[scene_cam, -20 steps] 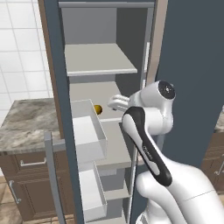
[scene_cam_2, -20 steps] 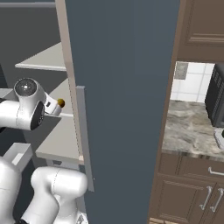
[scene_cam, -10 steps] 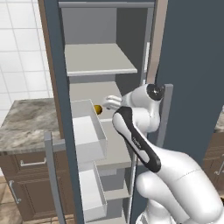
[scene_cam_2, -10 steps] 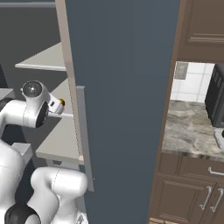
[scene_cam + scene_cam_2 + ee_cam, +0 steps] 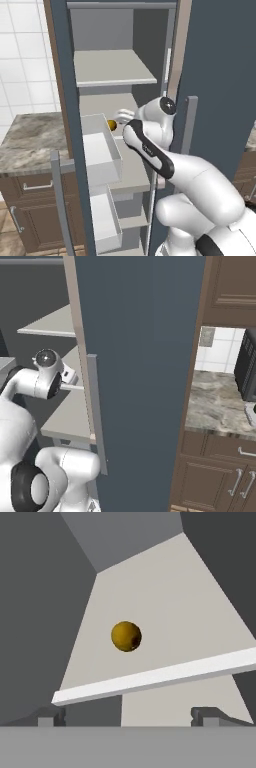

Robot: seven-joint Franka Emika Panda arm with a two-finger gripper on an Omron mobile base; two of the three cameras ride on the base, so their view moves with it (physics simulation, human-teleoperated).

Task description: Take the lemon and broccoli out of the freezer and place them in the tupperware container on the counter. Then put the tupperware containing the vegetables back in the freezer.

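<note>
The lemon (image 5: 126, 636) lies alone on a light grey shelf of the freezer (image 5: 115, 67), a little way ahead of my gripper (image 5: 131, 716). The two fingertips (image 5: 50, 717) stand far apart with nothing between them, so the gripper is open. From the left base, the lemon (image 5: 112, 125) shows just behind a white door bin, with my gripper (image 5: 121, 116) close to its right. The counter (image 5: 30, 142) lies left of the freezer. The broccoli and the tupperware container are out of view.
A white strip (image 5: 150, 679) crosses the hand view between the fingertips and the lemon. White door bins (image 5: 102, 155) hang on the open door with its long grey handle (image 5: 57, 200). A dark blue-grey panel (image 5: 145, 356) stands right of the arm. More counter (image 5: 220, 401) lies at the right.
The arm has reached further into the freezer, bringing the hand leftward and closer to the lemon. The jaws have stayed open and the lemon has not moved.
</note>
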